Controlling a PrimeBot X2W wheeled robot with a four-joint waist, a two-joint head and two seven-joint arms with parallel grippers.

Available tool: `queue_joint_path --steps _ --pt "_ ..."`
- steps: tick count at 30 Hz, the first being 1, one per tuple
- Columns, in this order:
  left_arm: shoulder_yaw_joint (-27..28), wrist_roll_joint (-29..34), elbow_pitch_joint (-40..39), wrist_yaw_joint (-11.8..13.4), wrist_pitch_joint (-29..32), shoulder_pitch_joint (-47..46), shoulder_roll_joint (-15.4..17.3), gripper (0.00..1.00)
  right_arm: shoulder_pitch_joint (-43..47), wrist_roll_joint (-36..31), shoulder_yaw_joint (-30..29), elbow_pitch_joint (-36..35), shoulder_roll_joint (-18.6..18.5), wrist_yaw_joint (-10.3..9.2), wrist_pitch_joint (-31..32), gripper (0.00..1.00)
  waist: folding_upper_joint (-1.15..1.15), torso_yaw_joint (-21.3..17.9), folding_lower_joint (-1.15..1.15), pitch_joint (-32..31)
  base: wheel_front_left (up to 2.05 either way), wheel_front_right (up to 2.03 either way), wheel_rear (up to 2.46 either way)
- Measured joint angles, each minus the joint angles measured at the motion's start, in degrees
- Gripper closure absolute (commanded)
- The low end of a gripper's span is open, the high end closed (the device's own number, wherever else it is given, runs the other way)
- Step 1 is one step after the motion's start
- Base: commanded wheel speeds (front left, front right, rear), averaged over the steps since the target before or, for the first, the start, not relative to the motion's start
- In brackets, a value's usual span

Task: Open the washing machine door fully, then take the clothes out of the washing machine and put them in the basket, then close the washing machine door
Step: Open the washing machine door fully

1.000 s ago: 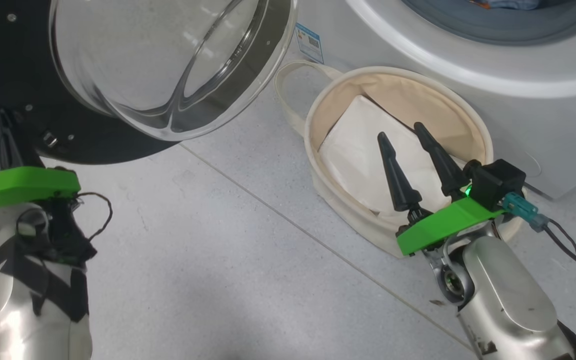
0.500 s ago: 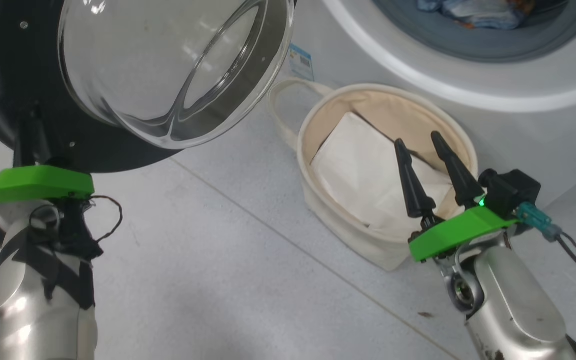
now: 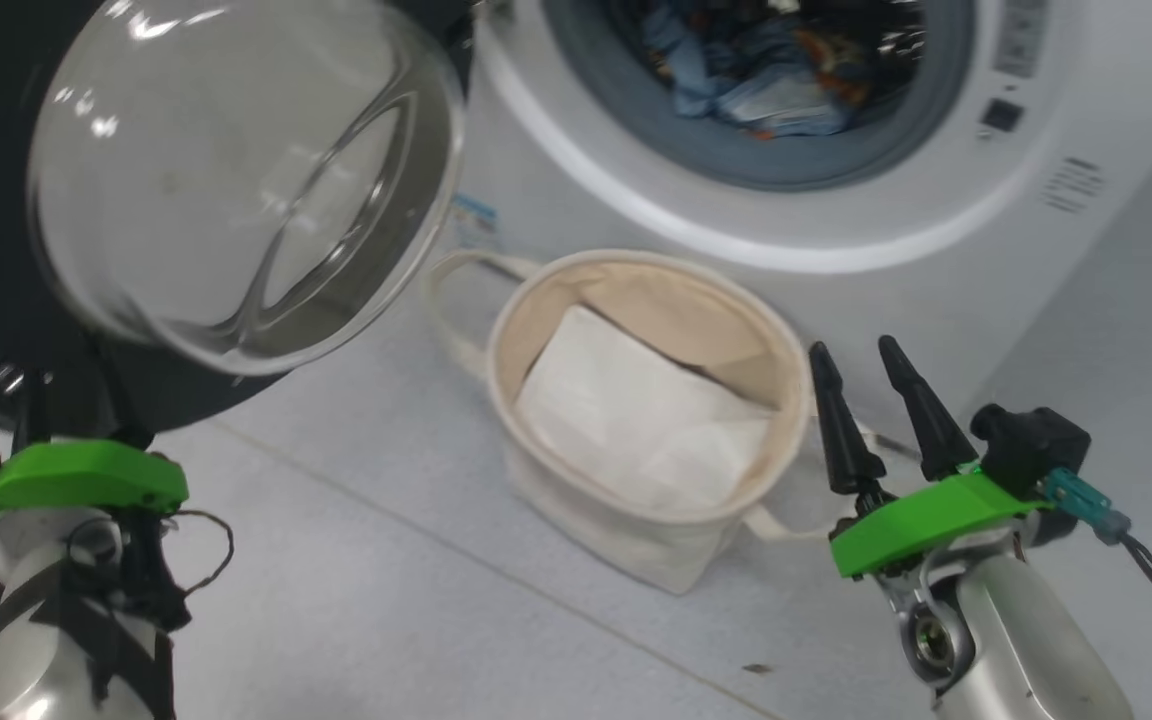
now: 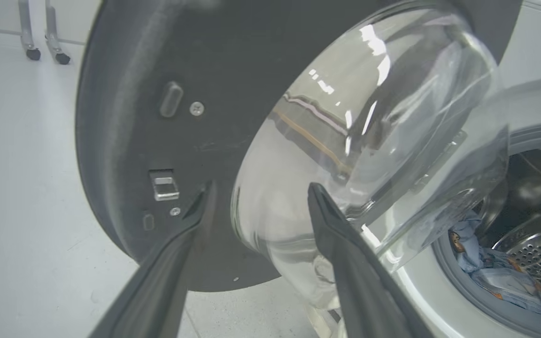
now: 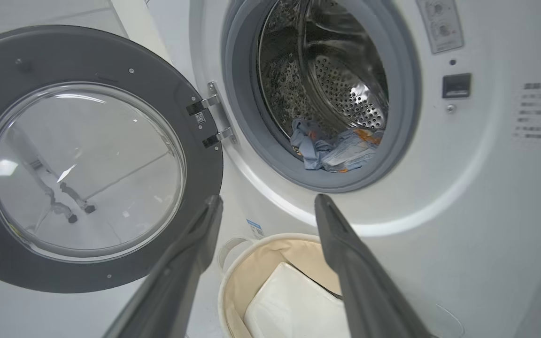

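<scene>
So the left gripper [image 4: 262, 197] just let go. A second ago its fingers were pinched together on the black rim of the door [image 3: 236, 200]; now they're spread apart right at the rim, gripping nothing. The door looks swung wide, so I'd call step one done. The right gripper [image 3: 852, 352] is spread and empty too, just beside the basket [image 3: 626, 540], which only has a white sheet [image 3: 636, 420] in it. The head camera has tilted up since the earlier shot, so the washer [image 3: 936, 260] mouth shows now. The blue bear-print clothes [image 3: 756, 85] sit in the drum, next up.
</scene>
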Motion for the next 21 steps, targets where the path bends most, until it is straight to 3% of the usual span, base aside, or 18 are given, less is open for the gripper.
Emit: queue_joint_path --steps 10,21 --pt "-6.21 3.14 -14.92 -1.72 3.72 13.02 2.4 0.0 4.19 1.36 -1.42 -1.33 0.33 0.0 0.0 0.0 0.0 -11.13 0.0 -4.12 0.0 0.0 0.0" --pt "-5.84 -1.87 -25.9 -2.23 13.07 24.59 4.52 0.0 6.12 1.6 -0.09 -0.15 0.53 0.01 0.0 0.0 0.0 -25.16 0.0 -7.38 0.0 0.0 0.0"
